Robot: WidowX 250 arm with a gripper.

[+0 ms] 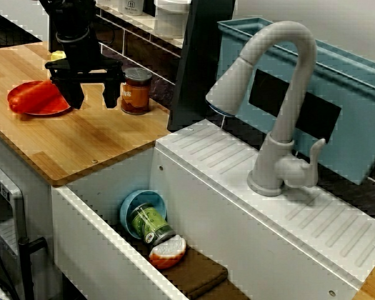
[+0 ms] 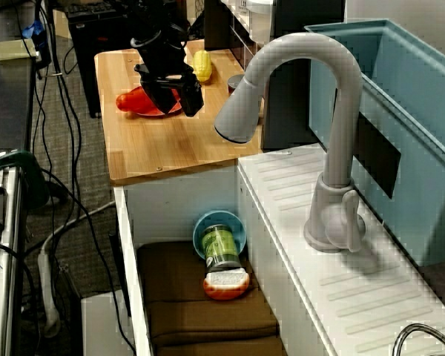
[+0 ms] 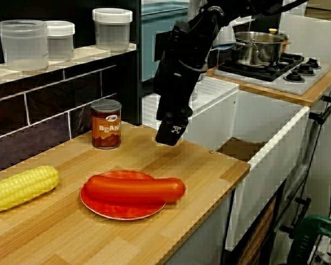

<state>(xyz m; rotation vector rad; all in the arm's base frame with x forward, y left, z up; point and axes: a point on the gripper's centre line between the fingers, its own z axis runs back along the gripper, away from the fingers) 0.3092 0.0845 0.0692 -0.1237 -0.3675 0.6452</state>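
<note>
One sausage [image 3: 135, 189] on red plate [image 3: 121, 212]

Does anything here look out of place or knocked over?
Yes. In the sink, a blue bowl lies tipped on its side with a green jar toppled partly inside it. On the counter, the sausage sticks out past the edge of its red plate.

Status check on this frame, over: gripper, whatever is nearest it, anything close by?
Gripper open, empty, above the counter. Sausage lies on red plate beside it, untouched. Bean can upright, close on the other side.
</note>
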